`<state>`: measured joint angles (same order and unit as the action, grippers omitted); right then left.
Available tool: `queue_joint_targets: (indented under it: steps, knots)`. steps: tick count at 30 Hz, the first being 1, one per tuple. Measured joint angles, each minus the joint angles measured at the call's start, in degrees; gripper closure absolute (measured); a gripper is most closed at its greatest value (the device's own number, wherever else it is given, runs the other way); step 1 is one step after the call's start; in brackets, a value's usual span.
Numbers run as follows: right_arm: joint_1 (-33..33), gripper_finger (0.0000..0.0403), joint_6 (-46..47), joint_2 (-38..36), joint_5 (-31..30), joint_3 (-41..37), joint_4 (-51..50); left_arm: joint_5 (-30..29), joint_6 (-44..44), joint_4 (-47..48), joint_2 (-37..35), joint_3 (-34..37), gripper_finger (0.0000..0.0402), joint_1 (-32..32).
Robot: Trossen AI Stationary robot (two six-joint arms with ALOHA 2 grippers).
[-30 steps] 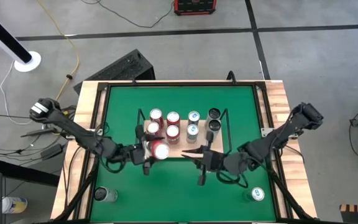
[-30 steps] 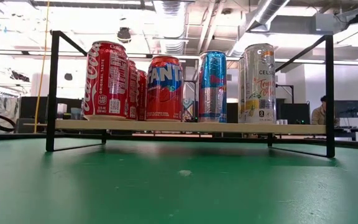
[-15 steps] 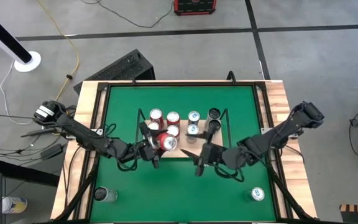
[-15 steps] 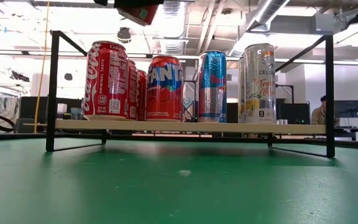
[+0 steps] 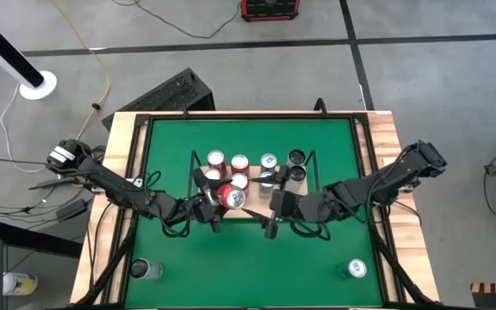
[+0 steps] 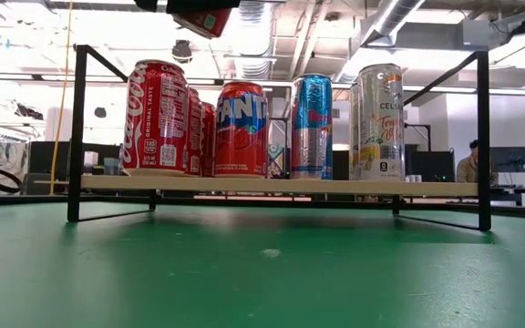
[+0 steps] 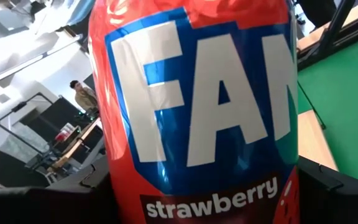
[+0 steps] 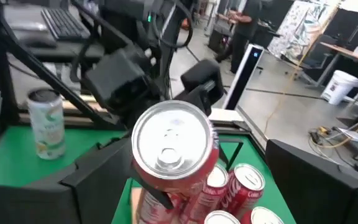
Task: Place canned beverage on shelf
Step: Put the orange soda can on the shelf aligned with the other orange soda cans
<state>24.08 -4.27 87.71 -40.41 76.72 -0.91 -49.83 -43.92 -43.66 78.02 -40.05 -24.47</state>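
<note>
A red Fanta strawberry can [image 5: 232,198] hangs tilted above the near edge of the light-wood shelf [image 6: 281,186], with my left gripper [image 5: 212,207] shut on it. Only its lower end [image 6: 199,14] shows at the top of the low view. Its silver top [image 8: 169,140] faces my right gripper [image 5: 271,215], which stands open just to the can's right. The right gripper's fingers [image 8: 92,177] are spread wide and touch nothing. Several cans [image 6: 244,128] stand upright on the shelf. My left gripper pinches the can's side wall [image 7: 126,180] between its two fingers [image 7: 48,208], one on each side of the round body. It comes from the table's left. The can is lifted clear of shelf and table and tilted, top toward the right.
The shelf has black wire rails [image 6: 78,128] at its short ends. One loose can [image 5: 145,269] stands near the table's near left corner and another [image 5: 356,269] near the near right corner. The green table [image 5: 170,146] has wooden edges. A person [image 7: 86,96] shows in the room beyond.
My left gripper has carried the Fanta can down and toward the shelf, rightward and farther back, then kept still. The can's lower end has come into the top of the low view. My right gripper has shifted toward the table's left, closer to the can.
</note>
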Motion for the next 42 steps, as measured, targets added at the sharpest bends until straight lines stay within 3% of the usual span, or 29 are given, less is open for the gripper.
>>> queue_joint_targets:
  steps: [7, 14, 42]
  knots:
    - [-1.80, 0.0004, -2.65, 6.18, 1.54, 5.53, -0.39, -0.17, -2.05, -0.68, 0.00, 0.02, 0.0124, 0.00]
    - [-1.73, 0.0004, -3.32, 9.22, 0.48, 10.39, -7.03, -0.44, -2.42, -0.75, 0.00, 0.02, 0.0124, 0.00]
    - [-4.93, 0.0013, -3.93, 11.63, 2.73, 10.02, -5.33, -2.57, -2.36, -0.90, 0.00, 0.02, 0.0124, 0.40]
